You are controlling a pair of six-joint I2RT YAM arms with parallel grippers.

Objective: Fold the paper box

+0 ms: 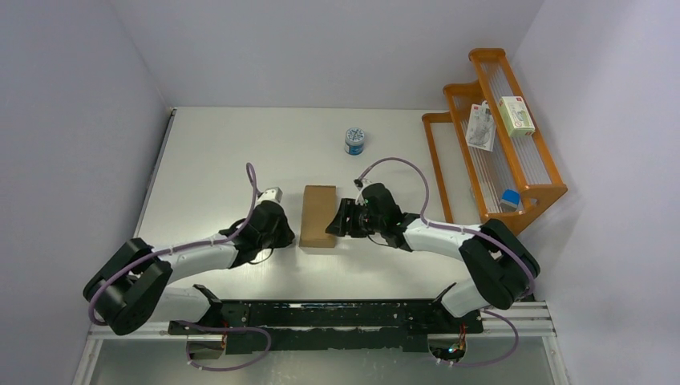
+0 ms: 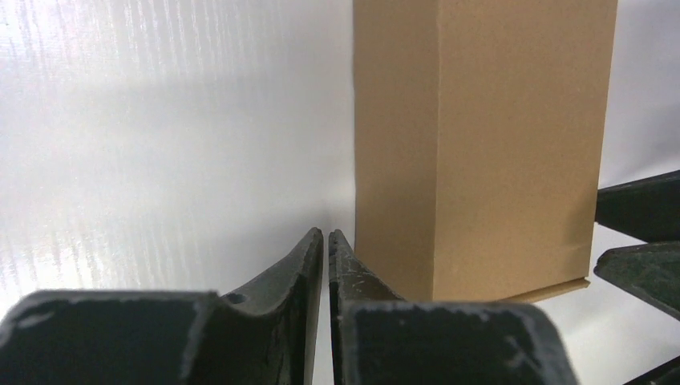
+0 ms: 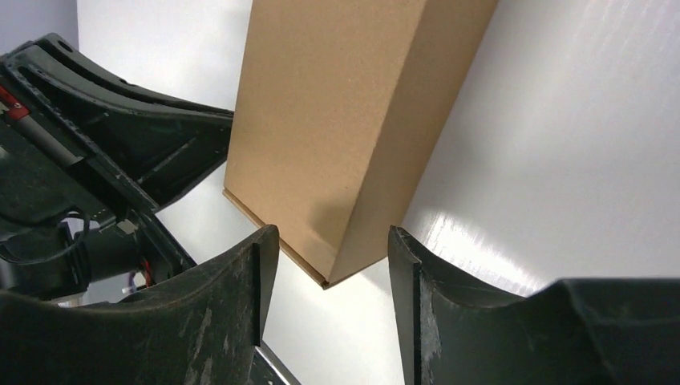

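**Q:** Where is the plain brown oblong cardboard box (image 1: 318, 215), and which way does it point?

**A:** It lies flat mid-scene on the white surface (image 1: 208, 160), with its long axis running near to far.

**Q:** What are the end effector states?

**A:** The left end effector (image 2: 326, 237) is closed and empty, just left of the box's near end. The right end effector (image 3: 329, 241) has its jaws parted at the near right corner.

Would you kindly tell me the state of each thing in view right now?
Box: folded into an oblong, lying flat between the grippers.
Left gripper: shut, empty, beside the box.
Right gripper: open, astride the box's near corner, not gripping it.
Tin: upright, apart from the box.
Rack: standing at the right, holding packages.
Packages: lying on the rack, untouched.
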